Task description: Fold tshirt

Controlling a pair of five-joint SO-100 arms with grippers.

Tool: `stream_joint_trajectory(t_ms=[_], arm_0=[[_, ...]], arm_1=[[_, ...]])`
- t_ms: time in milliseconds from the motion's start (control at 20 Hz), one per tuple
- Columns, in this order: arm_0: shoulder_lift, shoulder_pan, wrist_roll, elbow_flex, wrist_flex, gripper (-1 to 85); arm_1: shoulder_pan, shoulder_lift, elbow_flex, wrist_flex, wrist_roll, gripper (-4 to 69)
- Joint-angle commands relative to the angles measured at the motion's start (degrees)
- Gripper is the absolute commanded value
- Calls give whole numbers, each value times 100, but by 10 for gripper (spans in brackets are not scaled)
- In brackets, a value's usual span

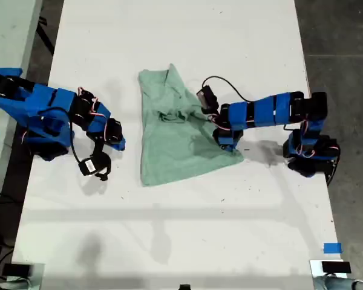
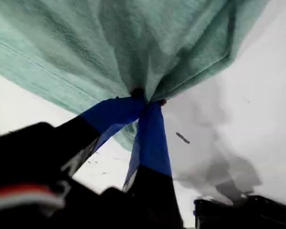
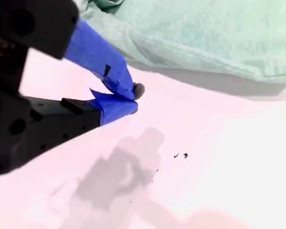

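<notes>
Lay half-folded mid-table: soft pale mint-green cotton tshirt [image 1: 175, 136]. Pinched its 3 o'clock edge with my first gripper [image 2: 145, 98]. Kept my second gripper [image 3: 128, 98] pressed together, empty, at 9 o'clock. Looked light, floppy; best grabbed by corners.

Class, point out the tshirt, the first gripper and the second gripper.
tshirt [image 1: 169, 145], exterior view, middle of the cloth.
my first gripper [image 2: 145, 98], first wrist view, fingertips pinching fabric.
my second gripper [image 3: 133, 98], second wrist view, closed tips.
</notes>
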Motion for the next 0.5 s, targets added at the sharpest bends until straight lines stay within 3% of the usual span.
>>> stream_joint_trajectory(t_ms=[0,150,450], arm_0=[[264,-88,0,-53,0,1],[281,-105,9,-62,0,1],[352,-88,0,-62,62,1]], arm_1=[[-123,940,-536,826,-141,-20],[-220,1433,-1345,1406,-220,-19],[-1002,-721,-3779,1160,185,-19]])
